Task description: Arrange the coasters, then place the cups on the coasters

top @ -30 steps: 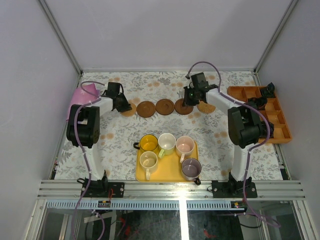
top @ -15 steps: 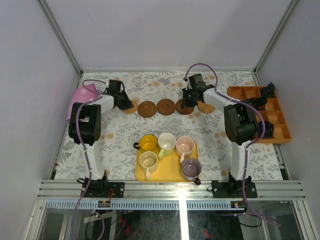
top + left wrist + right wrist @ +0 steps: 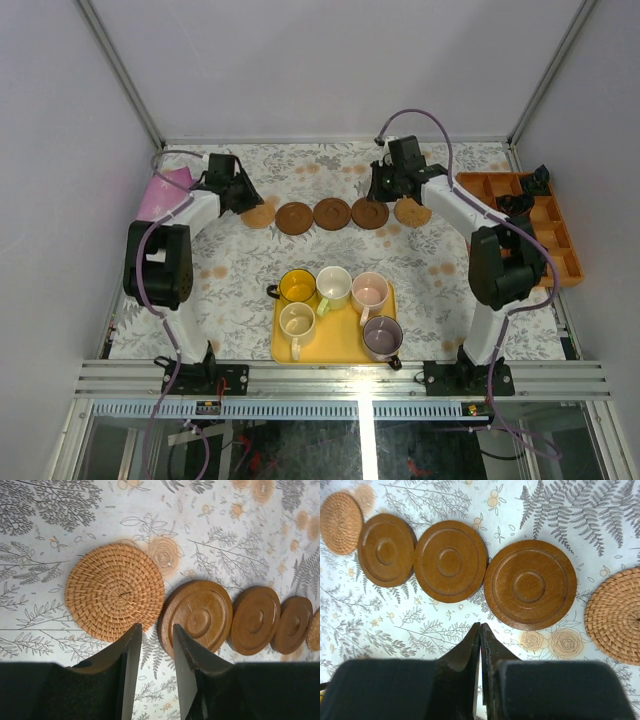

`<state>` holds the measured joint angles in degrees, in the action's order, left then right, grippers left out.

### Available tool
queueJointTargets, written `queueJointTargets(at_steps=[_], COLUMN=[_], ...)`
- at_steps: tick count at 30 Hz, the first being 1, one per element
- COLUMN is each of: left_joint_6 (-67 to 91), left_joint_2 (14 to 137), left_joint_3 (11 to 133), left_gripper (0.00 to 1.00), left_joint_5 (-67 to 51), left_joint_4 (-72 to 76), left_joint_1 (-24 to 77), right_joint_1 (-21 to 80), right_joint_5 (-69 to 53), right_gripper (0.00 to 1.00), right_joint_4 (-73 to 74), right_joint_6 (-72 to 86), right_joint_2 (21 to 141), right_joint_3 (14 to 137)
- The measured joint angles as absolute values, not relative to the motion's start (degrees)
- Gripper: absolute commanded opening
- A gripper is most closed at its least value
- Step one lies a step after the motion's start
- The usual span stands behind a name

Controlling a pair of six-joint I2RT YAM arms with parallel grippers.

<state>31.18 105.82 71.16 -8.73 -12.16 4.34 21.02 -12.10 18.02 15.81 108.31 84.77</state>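
1. The five coasters (image 3: pixel 330 213) lie in one row running left to right across the far side of the table (image 3: pixel 230 285). There is a tan one at each end and three brown ones between.
2. The left claw (image 3: pixel 155 630) hangs over the row's left end. Its fingers are slightly spread with nothing between them, over the seam between the tan coaster (image 3: pixel 114 599) and the left brown coaster (image 3: pixel 196 617).
3. The right claw (image 3: pixel 480 630) is pressed together and empty, by the near rim of the right brown coaster (image 3: pixel 530 585).
4. The cups (image 3: pixel 333 285) all stand upright on the tray (image 3: pixel 335 340), well apart from both claws and toward the near edge.
5. The arranging looks done, so the coming move probably means reaching back from the row to the tray.
6. The yellow cup (image 3: pixel 297 287) stands at the tray's left, nearer the left arm.
7. The pink cup (image 3: pixel 370 291) and grey cup (image 3: pixel 382 336) stand at its right, nearer the right arm.
8. The yellow cup's handle points left, toward the left arm's side.
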Motion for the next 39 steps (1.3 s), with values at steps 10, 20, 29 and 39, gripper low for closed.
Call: queueJointTargets(at_steps=[10,20,29,39], left_joint_6=[27.14,26.11,26.06,26.09], left_joint_2=[105.78,115.94,120.68,123.48], left_joint_3=[69.38,74.96,81.97,86.32], left_gripper=[0.1,0.12,0.15,0.16], left_joint_5=[-13.34,-15.51,-13.78,-12.62], left_joint_4=[-11.09,-10.85,-11.75,-12.47], left_joint_1=[12.69,16.93,16.82,14.61], right_joint_1=[21.06,21.06,21.06,21.06], right_joint_5=[-6.61,-3.92,-3.01,-2.44], right_gripper=[0.0,0.0,0.0,0.0], right_joint_4=[17.26,17.26,17.43,17.3], right_joint_6=[16.34,16.49,16.45,16.21], right_joint_2=[100.22,98.06,96.55,95.83], right_joint_3=[80.51,76.95,75.5,74.67])
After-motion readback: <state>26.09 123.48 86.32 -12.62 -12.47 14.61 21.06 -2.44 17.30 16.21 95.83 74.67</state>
